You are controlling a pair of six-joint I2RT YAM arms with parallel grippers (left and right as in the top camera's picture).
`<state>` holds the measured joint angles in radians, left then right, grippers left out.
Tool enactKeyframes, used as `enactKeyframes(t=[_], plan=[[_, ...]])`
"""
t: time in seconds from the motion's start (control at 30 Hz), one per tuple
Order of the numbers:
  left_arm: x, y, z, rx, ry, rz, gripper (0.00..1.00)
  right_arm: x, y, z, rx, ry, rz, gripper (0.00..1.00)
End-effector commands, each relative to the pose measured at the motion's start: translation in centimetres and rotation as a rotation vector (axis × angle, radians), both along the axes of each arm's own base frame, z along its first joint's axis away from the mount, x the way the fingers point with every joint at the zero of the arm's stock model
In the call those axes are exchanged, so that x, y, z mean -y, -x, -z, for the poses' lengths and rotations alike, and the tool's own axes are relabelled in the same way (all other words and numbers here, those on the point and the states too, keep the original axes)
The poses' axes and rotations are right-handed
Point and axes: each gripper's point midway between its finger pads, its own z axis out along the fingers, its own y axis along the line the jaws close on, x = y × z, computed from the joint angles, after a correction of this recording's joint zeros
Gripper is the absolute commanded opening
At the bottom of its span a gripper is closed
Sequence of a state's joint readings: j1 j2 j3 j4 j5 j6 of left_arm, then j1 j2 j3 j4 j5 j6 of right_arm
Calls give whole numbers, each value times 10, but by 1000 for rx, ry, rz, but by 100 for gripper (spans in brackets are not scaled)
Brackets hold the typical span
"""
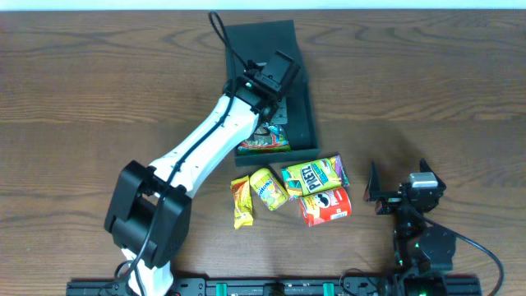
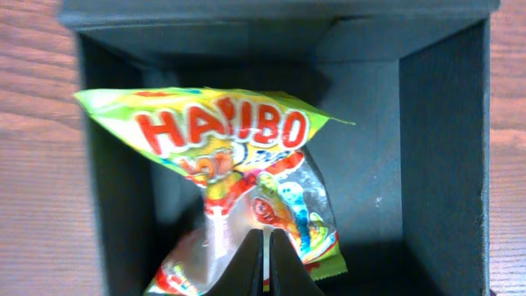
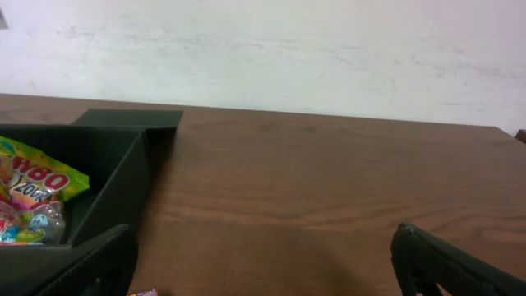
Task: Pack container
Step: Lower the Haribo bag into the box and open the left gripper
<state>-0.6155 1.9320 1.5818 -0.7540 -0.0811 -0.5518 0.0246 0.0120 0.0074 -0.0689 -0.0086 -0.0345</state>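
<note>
The container sits on the wooden table at the far side, a little left of centre. Its flap lid is thrown open and lies flat beyond the far edge. The left arm reaches from the near left up and over the box, so the left gripper hangs directly above the open cavity, inside the line of the walls.

In the left wrist view its two dark fingers are pressed almost together, with only a thin slit between them. They pinch the clear lower part of a Haribo packet. The packet stands crumpled in the box, its yellow-green printed end towards the far wall, with the dark walls rising to left and right of it.

The right gripper rests near the right front of the table, well apart from the container. Its fingers are spread wide and hold nothing. From its wrist camera the box shows at the far left, the packet's colours just visible inside it.

Four more snacks lie in a loose cluster on the table, just near of the container:
- a yellow packet on the left
- a yellow-green packet beside it
- a green pretzel bag
- a red Pringles pack, nearest the front and touching the green bag
</note>
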Motion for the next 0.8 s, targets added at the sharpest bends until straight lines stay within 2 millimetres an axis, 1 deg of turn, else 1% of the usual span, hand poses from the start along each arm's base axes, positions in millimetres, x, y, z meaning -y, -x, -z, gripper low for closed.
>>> enactKeyframes(t=[0.0,0.1,0.23,0.3,0.4,0.63,0.7,0.77], plan=[[2,-2,21,-34,-33,15,6,0,0,1,0,8,-3,99],[-5,-5,33,-38,-81,2,6,0,0,1,-1,7,-3,99],[-24,-14,36,9,-184,-42,6,0,0,1,-1,7,-3,99],[-28,-16,39,17,-211,-50,6,0,0,1,-1,7,-3,99],[-29,-16,52,-2,-226,-49,6,0,0,1,-1,7,-3,99],[-31,-8,97,-95,-270,-35,6,0,0,1,-1,7,-3,99],[-31,-6,105,-111,-277,-32,6,0,0,1,-1,7,-3,99],[-31,-6,105,-111,-280,-32,6,0,0,1,-1,7,-3,99]])
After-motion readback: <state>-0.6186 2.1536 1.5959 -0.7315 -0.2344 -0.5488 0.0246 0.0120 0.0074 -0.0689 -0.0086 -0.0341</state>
